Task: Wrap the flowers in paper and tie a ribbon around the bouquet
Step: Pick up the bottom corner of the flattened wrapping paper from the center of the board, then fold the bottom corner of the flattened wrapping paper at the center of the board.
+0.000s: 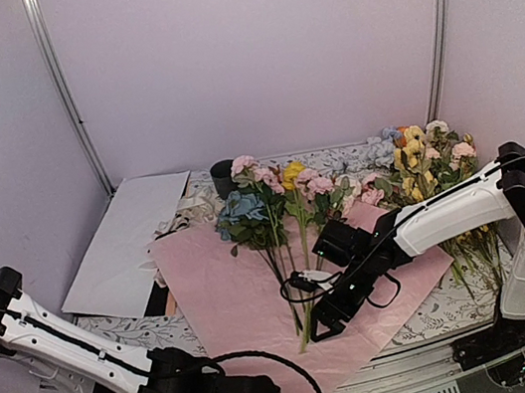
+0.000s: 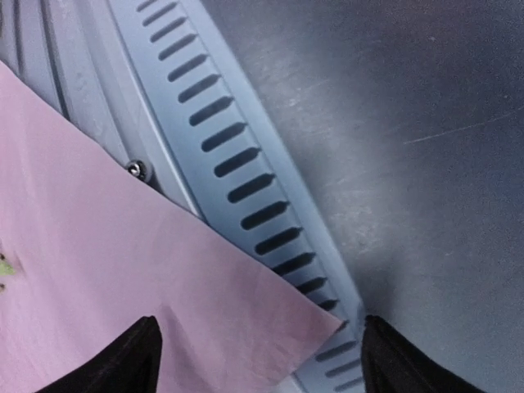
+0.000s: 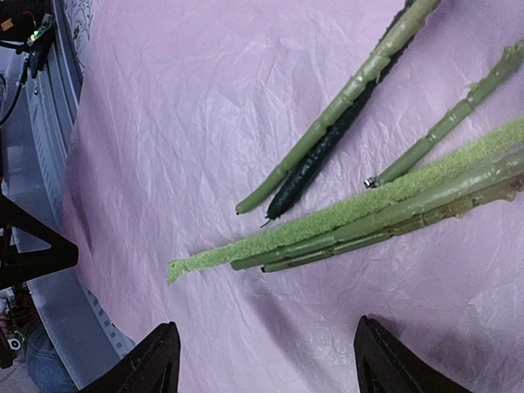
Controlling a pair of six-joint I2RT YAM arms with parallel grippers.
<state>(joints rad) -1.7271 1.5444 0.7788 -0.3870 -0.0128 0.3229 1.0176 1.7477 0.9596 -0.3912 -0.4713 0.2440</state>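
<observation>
Right gripper [image 3: 266, 364]: jaws wide apart, holding nothing, hovering over the paper [image 3: 180, 123] just short of the cut stem ends [image 3: 270, 237]. The flowers [image 1: 272, 195] lie on the paper, their long axis running from these jaws toward its far edge. Left gripper [image 2: 258, 368]: jaws spread, empty, straddling the paper's near corner. The right arm is nearer the stems.

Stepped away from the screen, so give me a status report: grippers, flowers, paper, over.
Left gripper open over near corner of paper. Right gripper open above stem ends. Flowers lying on spread paper, unwrapped. Nothing blocking the stems.
</observation>
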